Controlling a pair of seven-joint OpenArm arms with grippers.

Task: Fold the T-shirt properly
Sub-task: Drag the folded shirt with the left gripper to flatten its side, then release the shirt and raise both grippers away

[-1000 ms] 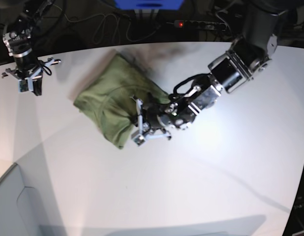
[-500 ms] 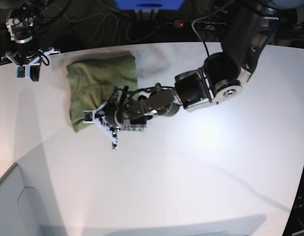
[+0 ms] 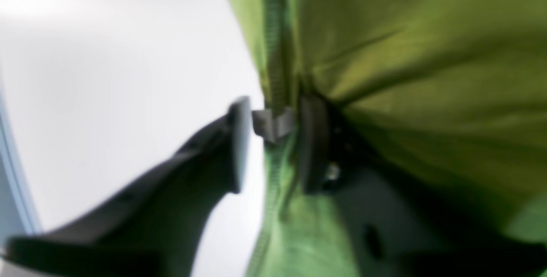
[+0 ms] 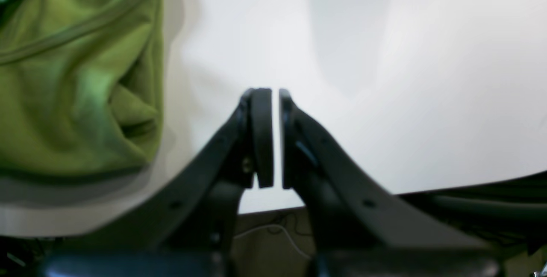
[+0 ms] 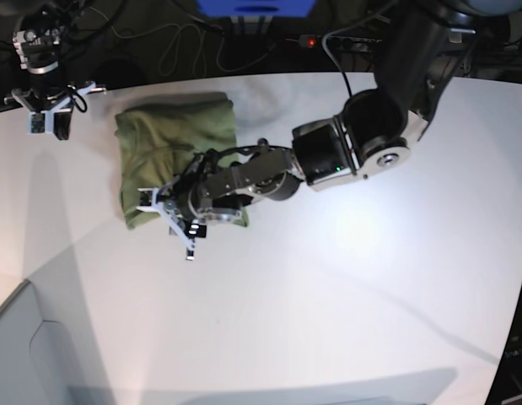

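The olive-green T-shirt (image 5: 172,143) lies folded into a compact rectangle at the back left of the white table. My left gripper (image 5: 170,218) is at the shirt's front edge. In the left wrist view its jaws (image 3: 273,144) stand slightly apart around the shirt's ribbed seam (image 3: 280,54) and a small pale tag (image 3: 273,123), with a gap beside the left pad. The T-shirt (image 3: 406,54) fills the right of that view. My right gripper (image 5: 43,118) hovers left of the shirt. In the right wrist view it (image 4: 275,136) is shut and empty, with the T-shirt (image 4: 72,76) at its left.
The white table (image 5: 345,287) extends to the front and right. Its edge (image 4: 427,181) runs just behind the right gripper, with cables below. A power strip with a red light (image 5: 328,40) and cables lie beyond the back edge. A grey surface (image 5: 24,354) sits at the lower left.
The left arm has dragged the shirt left and toward the back, so it now lies squarer. Its gripper has ended at the shirt's front left. The right gripper has shifted slightly back.
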